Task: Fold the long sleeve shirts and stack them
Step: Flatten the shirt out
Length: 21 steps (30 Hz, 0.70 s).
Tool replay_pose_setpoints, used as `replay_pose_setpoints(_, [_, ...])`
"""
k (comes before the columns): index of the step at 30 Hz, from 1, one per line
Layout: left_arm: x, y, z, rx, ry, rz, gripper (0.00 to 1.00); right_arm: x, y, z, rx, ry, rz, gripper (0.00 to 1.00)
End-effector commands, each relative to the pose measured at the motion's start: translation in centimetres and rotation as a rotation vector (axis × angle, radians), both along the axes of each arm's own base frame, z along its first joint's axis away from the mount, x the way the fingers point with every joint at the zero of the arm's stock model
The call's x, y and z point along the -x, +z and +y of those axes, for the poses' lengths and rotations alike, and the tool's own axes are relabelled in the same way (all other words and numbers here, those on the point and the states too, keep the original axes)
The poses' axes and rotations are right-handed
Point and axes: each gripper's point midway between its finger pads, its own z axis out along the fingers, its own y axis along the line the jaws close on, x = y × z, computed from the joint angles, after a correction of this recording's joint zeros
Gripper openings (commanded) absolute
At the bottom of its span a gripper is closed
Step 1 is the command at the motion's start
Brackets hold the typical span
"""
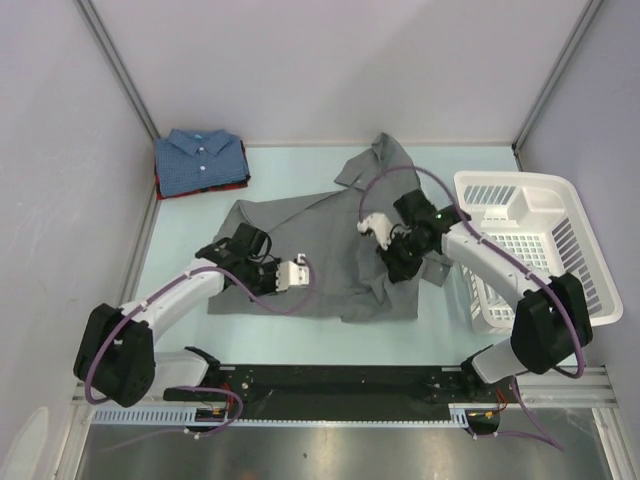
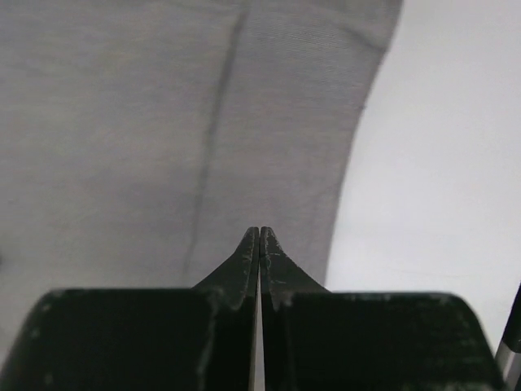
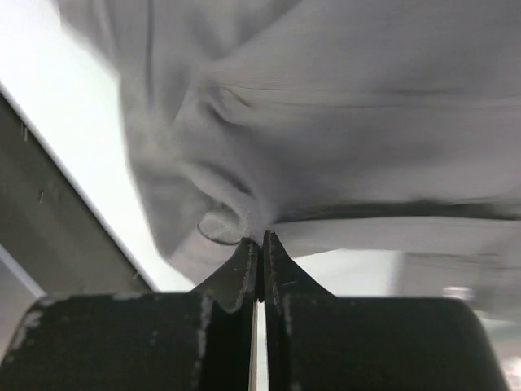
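A plain grey long sleeve shirt (image 1: 320, 255) lies spread in the middle of the table, collar toward the back. My left gripper (image 1: 268, 278) is over its near left part. In the left wrist view that gripper (image 2: 260, 232) is shut, tips just above the flat grey cloth (image 2: 122, 122) near its edge. My right gripper (image 1: 395, 262) is at the shirt's right side. The right wrist view shows it (image 3: 262, 236) shut on a puckered fold of the grey cloth (image 3: 366, 122). A folded blue shirt (image 1: 200, 160) rests on a dark red one (image 1: 160, 188) at the back left.
A white slatted basket (image 1: 512, 181) stands at the right edge, beside the right arm. Pale walls with metal posts close off the table (image 1: 290, 165) at the left, back and right. A black rail with the arm bases runs along the near edge.
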Motion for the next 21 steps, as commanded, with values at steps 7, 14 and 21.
replay_pose_setpoints(7, [-2.0, 4.6, -1.3, 0.122, 0.005, 0.0, 0.62, -17.8, 13.1, 2.7, -0.325, -0.377, -0.401, 0.0])
replay_pose_setpoints(14, [-4.6, 3.0, -1.7, 0.104, 0.099, 0.008, 0.9, -33.9, 16.3, 2.6, -0.491, -0.664, -0.649, 0.0])
replay_pose_setpoints(21, [-8.9, 2.0, 0.0, 0.104, 0.303, 0.011, 0.88, -36.5, 12.9, 2.8, -0.35, -0.561, -0.468, 0.8])
